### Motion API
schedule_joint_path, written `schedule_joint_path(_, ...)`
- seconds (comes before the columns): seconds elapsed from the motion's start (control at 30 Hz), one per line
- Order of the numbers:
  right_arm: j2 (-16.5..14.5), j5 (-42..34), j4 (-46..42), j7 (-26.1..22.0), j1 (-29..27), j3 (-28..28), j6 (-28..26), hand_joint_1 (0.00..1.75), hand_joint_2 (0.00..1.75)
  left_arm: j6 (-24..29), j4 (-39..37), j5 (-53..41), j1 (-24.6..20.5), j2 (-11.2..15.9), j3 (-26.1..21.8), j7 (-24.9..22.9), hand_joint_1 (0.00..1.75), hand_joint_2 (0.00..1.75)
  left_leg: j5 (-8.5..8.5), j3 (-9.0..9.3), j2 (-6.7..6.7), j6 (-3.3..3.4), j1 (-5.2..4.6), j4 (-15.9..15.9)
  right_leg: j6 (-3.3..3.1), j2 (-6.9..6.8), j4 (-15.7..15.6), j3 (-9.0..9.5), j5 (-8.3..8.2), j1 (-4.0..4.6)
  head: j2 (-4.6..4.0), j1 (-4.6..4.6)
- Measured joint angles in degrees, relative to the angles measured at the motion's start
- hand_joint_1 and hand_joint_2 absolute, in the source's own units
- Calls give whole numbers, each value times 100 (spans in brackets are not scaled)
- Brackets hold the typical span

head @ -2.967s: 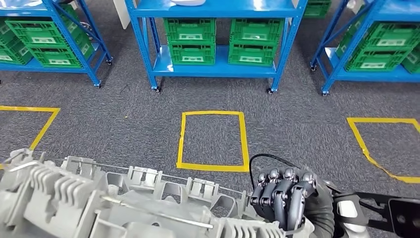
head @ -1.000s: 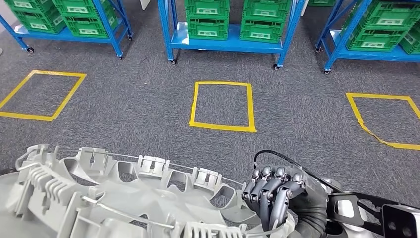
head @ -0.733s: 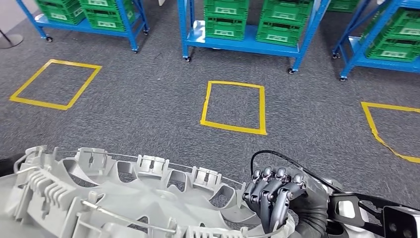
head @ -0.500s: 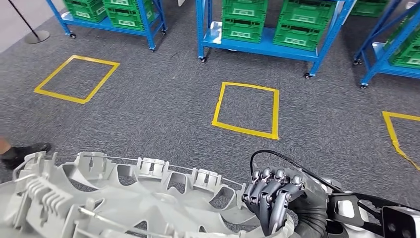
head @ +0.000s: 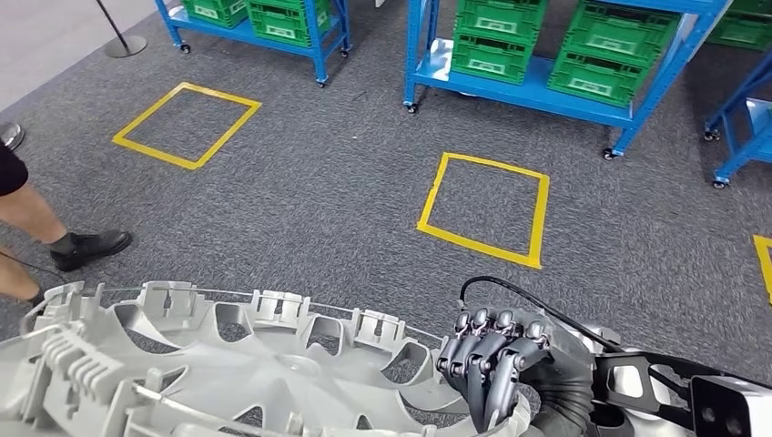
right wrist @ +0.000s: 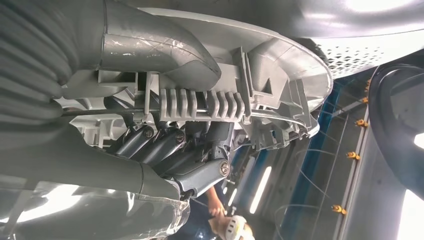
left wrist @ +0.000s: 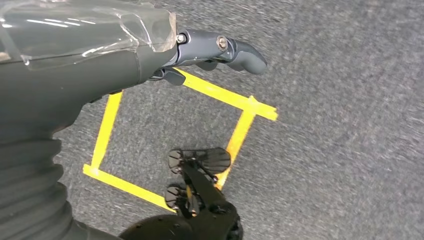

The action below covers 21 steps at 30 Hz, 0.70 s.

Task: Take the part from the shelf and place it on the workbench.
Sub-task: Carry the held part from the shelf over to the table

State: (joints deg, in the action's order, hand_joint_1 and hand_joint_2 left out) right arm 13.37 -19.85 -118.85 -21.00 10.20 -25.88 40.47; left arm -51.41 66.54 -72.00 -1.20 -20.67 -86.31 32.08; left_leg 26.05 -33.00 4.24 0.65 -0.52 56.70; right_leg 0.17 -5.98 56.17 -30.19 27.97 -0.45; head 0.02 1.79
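- Right hand (head: 496, 378): I have its dark fingers (head: 480, 364) curled over the rim of the grey wheel cover (head: 246, 364); the right wrist view shows them hooked behind the ribbed clips, thumb on the other face. A rim grip suits a wide, thin part with no handle.
- Left hand (left wrist: 220, 50): in the left wrist view it hangs over the carpet with nothing in it, fingers extended. I judge it plays no part in the carry.
- Wheel cover: off the shelf, held low before my body, back face with its clips and wire ring toward the head camera. Held at one edge, it may sag or swing.
- Floor: yellow tape squares (head: 484, 208) on grey carpet (head: 319, 191), likely standing marks.
- Blue shelving (head: 546, 96) with green crates (head: 496, 41) stands beyond the carpet.
- A person's legs (head: 41, 232) are at the left edge, near my path.
- Workbench: I cannot tell where it stands; placing remains.
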Motion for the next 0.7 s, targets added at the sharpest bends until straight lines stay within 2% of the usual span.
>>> schedule_joint_path(0.07,4,4,1,-7,-17,-1,-9,169,175,0,-5,-1,22,-2,-2,-13,0,175,-35,6,-138,53,14,-41,54,-90,-12,16,17,3,0,5)
schedule_joint_path(0.1,9,7,4,-11,-23,-1,-11,169,175,-1,-6,-1,31,-4,-2,-19,0,175,-64,35,-210,89,32,-80,69,-28,39,4,60,-2,-1,-7)
schedule_joint_path(0.13,16,7,7,-19,-30,1,-13,169,175,-3,-7,-1,32,-5,-2,-26,0,175,-98,62,-283,125,51,-119,68,100,204,-62,157,-7,-1,-18)
schedule_joint_path(0.2,36,7,16,-38,-61,2,-14,169,175,-11,-12,-2,25,-8,0,-41,0,175,-138,81,-417,170,66,-154,22,425,818,-340,453,-18,-1,-54)
schedule_joint_path(0.23,43,4,18,-45,-74,3,-14,169,175,-15,-14,-3,22,-8,0,-47,0,175,-143,72,-459,177,64,-154,2,504,1080,-466,567,-20,0,-60)
schedule_joint_path(0.27,47,5,20,-49,-82,3,-14,169,175,-17,-16,-4,22,-9,0,-51,0,175,-145,68,-483,180,64,-154,-7,532,1235,-542,630,-20,0,-66)
schedule_joint_path(0.43,50,7,21,-56,-91,2,-14,169,175,-17,-17,-6,23,-11,0,-53,0,175,-146,64,-504,181,64,-153,-10,543,1364,-608,675,-20,0,-64)
schedule_joint_path(0.57,60,9,26,-85,-125,-2,-14,169,175,-19,-19,-10,31,-18,0,-54,0,175,-149,51,-610,184,60,-150,0,571,1867,-869,817,-20,0,-65)
schedule_joint_path(0.6,66,15,29,-100,-139,-3,-14,169,175,-37,-19,-11,35,-17,0,-47,0,175,-150,54,-677,184,61,-147,36,575,1854,-877,770,-25,0,-66)
schedule_joint_path(0.63,75,24,34,-156,-158,-3,-10,169,175,-68,-18,0,37,-15,0,-31,0,175,-131,31,-809,158,54,-90,85,706,1428,-717,553,-52,0,-68)
schedule_joint_path(0.67,84,46,49,-242,-181,-2,8,169,175,-119,-6,53,51,-13,-1,-25,0,175,-118,-11,-964,116,56,-37,103,795,991,-548,330,-66,0,-69)
schedule_joint_path(0.7,93,85,78,-351,-200,-1,36,169,175,-192,19,140,74,-9,-1,-27,0,175,-69,-78,-1033,55,53,65,89,834,525,-353,104,-95,0,-61)
